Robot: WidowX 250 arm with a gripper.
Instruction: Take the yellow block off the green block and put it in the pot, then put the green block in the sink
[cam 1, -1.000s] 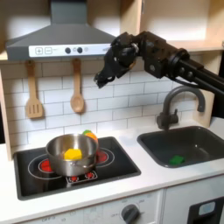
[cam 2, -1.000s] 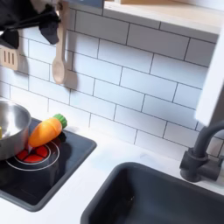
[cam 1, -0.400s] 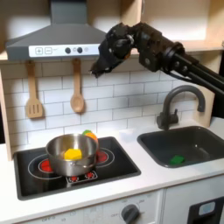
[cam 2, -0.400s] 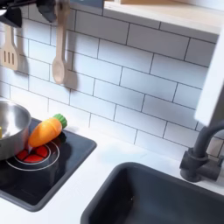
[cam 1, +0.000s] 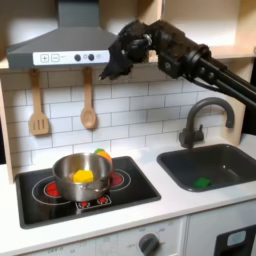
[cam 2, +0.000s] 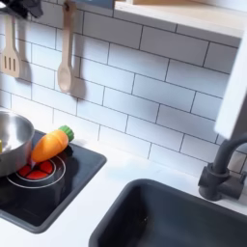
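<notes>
The white surface [cam 1: 175,205] carries a black hob toward its left end and the sink [cam 1: 212,166] at its right end, the faucet [cam 1: 200,118] rising from the sink's back edge. The black arm [cam 1: 205,70] reaches in from the upper right, its gripper [cam 1: 112,70] up beside the hood [cam 1: 68,45], well above everything; I cannot tell whether the fingers are open or closed. The pot [cam 1: 80,175] stands on the hob with the yellow block [cam 1: 84,176] inside. The green block [cam 1: 203,182] lies on the sink floor near its front edge. An orange toy [cam 2: 50,145] lies just behind the pot.
</notes>
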